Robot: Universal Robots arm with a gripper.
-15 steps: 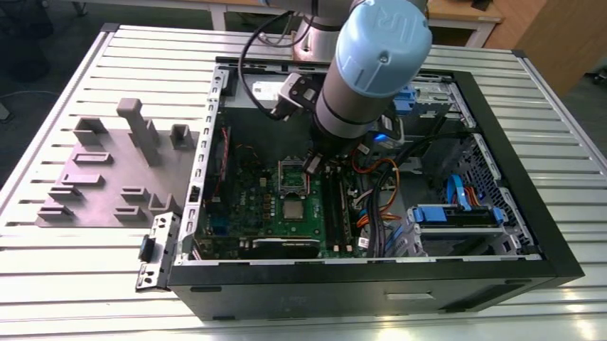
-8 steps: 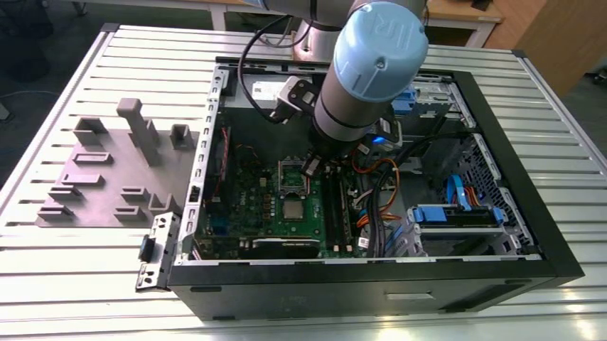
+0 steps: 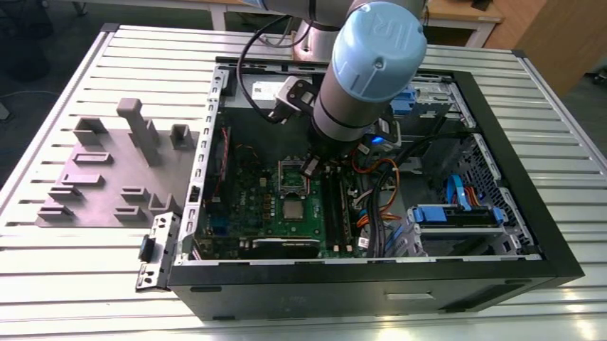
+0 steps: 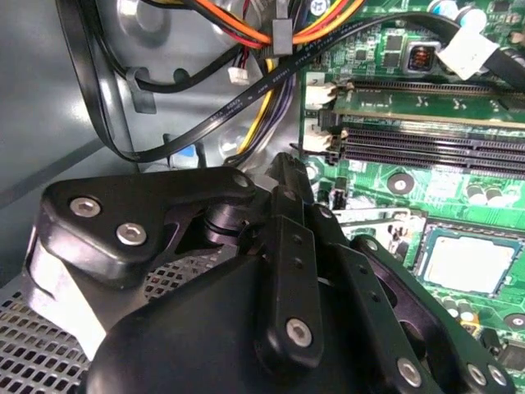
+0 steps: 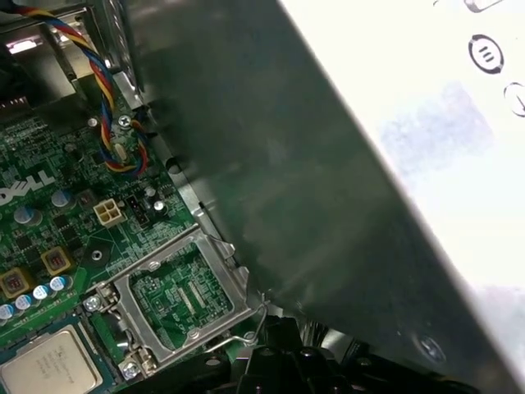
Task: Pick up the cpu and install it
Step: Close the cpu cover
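Inside the case [image 3: 493, 213], gripper [image 3: 309, 168] hovers beside the cpu [image 3: 295, 209]

Matt metal cpu [image 4: 468, 264] top; black plastic gripper [image 4: 289, 176] links.

grey fixture block [image 3: 114, 170] | slatted table [image 3: 76, 277] | orange cables [image 4: 246, 20]

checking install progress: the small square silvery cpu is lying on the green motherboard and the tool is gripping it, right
Not quite. The small square silvery cpu does lie on the green motherboard, but the tool is not gripping it: in the exterior view the cpu sits untouched, apart from the arm, which is over the open silver metal socket frame.
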